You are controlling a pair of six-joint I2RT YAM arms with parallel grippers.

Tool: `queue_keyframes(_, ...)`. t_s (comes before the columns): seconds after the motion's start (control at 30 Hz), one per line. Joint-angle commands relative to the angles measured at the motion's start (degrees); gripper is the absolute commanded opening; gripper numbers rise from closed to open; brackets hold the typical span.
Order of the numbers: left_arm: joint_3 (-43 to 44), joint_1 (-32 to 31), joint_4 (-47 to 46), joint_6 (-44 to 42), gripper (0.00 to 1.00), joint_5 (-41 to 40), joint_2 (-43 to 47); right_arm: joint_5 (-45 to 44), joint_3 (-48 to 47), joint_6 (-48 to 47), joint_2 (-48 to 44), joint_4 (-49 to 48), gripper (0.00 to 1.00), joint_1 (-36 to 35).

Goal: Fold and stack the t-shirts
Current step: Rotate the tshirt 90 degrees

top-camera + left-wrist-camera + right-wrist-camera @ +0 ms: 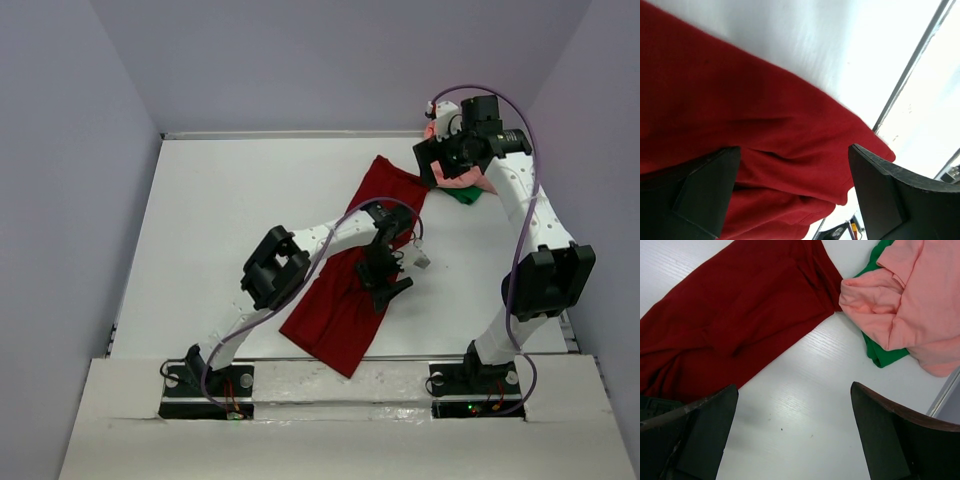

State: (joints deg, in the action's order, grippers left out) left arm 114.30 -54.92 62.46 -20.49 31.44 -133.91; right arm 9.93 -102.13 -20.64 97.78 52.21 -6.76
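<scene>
The dark red t-shirt is laid out as a long, narrow strip running diagonally across the white worktop, from near the middle of the near edge toward the far right corner. Its cloth is plain and unprinted, and it is marked by soft creases and lengthwise folds, most heavily at the near end, where the fabric is bunched. At its far end the strip narrows, and there it is seen in the right wrist view to touch the salmon pink t-shirt. The pink shirt is crumpled into a loose heap in the far right corner, with one hemmed edge turned over on top. A piece of green fabric is partly covered by the pink heap and shows along its edges.

The left gripper is held low over the near half of the red shirt with its jaws spread wide, red cloth being seen between and beyond them; whether the cloth is touched cannot be told. The right gripper is held above the pink and green heap, its jaws likewise wide apart and nothing held.
</scene>
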Motion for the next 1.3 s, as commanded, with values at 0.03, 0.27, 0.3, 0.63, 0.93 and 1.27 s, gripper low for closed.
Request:
queue_keyframes(0.03, 2.1, -0.3, 2.4, -0.6, 0.99, -3.0, 6.5, 2.9, 1.5, 0.2, 0.4, 0.0, 1.00, 0.3)
queue_keyframes(0.27, -5.8, 0.9, 2.4, 0.2, 0.99, -5.3, 13.6, 4.0, 0.0, 1.0, 4.4, -0.4, 1.00, 0.3)
queue_keyframes(0.3, -5.9, 0.9, 2.4, 0.2, 0.99, -5.9, 14.1, 4.0, -0.2, 1.1, 4.6, -0.6, 1.00, 0.3)
queue_keyframes(0.63, -1.5, 11.4, 2.2, 1.0, 0.99, -10.6, 19.3, 9.0, 0.1, 1.1, 15.3, -1.5, 1.00, 0.3)
queue_keyframes(0.93, -12.9, 27.7, -14.4, 6.8, 0.99, -12.4, 30.2, 13.1, -15.6, 2.6, 31.8, 0.7, 1.00, 0.3)
queue_keyframes(1.27, -20.8, 31.3, -18.0, 6.4, 0.99, -13.0, 32.4, 16.2, -33.0, 1.9, 43.9, 9.5, 1.00, 0.3)
